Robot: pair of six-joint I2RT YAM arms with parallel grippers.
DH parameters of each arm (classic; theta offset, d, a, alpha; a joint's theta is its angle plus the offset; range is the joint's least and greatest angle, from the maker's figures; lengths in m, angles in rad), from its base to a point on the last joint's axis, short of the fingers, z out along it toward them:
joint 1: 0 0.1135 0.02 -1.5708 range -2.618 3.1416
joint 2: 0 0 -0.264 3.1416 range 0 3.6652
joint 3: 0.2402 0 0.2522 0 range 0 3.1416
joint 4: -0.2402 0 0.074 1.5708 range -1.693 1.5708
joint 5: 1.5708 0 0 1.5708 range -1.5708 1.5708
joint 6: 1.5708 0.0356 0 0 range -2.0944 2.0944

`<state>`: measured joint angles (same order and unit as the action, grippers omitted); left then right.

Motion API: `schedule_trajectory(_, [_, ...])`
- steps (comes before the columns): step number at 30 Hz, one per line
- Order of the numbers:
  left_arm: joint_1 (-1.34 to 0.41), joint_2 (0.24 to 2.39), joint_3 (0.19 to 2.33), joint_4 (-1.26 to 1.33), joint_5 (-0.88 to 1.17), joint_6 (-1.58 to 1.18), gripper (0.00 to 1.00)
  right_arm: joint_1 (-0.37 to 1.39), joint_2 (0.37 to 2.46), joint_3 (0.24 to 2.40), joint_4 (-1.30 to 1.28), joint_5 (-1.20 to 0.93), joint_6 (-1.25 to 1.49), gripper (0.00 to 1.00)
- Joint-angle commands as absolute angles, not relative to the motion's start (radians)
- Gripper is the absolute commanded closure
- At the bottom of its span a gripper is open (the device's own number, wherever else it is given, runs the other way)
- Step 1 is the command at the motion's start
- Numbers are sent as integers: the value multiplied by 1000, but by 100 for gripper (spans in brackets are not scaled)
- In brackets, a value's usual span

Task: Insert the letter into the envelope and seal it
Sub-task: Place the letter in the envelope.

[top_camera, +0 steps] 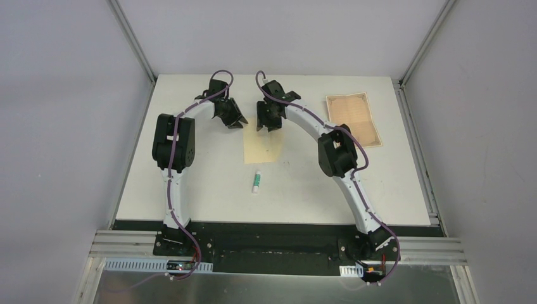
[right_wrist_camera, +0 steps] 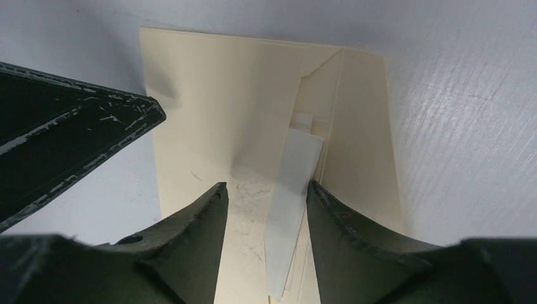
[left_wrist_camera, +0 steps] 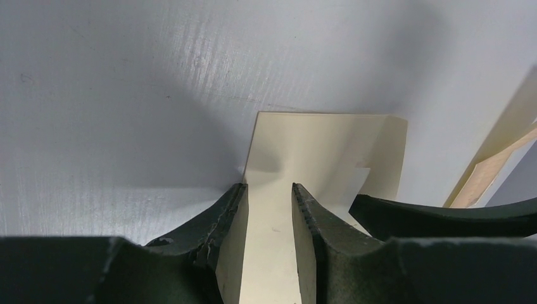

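While both grippers hang over the envelope [top_camera: 263,147], the task looks to be partway along, with the letter already partly in the envelope [top_camera: 353,115]. The envelope lies flat near the middle of the surface [top_camera: 190,183], its flap at one side and the white letter [right_wrist_camera: 292,183] showing at its mouth. The left gripper [top_camera: 235,124] and right gripper [top_camera: 266,126] are close together at the envelope's far end. Each has its jaws apart, clamped on nothing, with paper showing in the gap. Whether the fingertips touch the envelope I cannot tell, though the paper looks slightly dimpled just ahead of them. A shallow tray lies well apart, toward the far right corner of the surface, partly behind the right arm's elbow in the top view. A white-green tube [top_camera: 256,182], probably glue for sealing, lies just beside the envelope's near edge. The next move, I judge, calls for pushing the letter fully into the envelope, then sealing the flap.
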<state>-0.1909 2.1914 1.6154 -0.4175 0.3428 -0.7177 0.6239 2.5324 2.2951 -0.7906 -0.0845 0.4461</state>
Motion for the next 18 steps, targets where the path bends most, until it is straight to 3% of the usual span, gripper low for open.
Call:
schedule_trajectory(1, [-216,2202,1642,-398,374,-729,67,640,2548,2348,-797,-65,405,47])
schedule_trajectory(11, [-186,2179,1653,-408,365,-727,65,609,2454,2342,-789,-122,383,36])
schedule_trajectory(18, [-178,2162,1678,-418,372,-718,62,583,2372,2313,-796,-142,398,36])
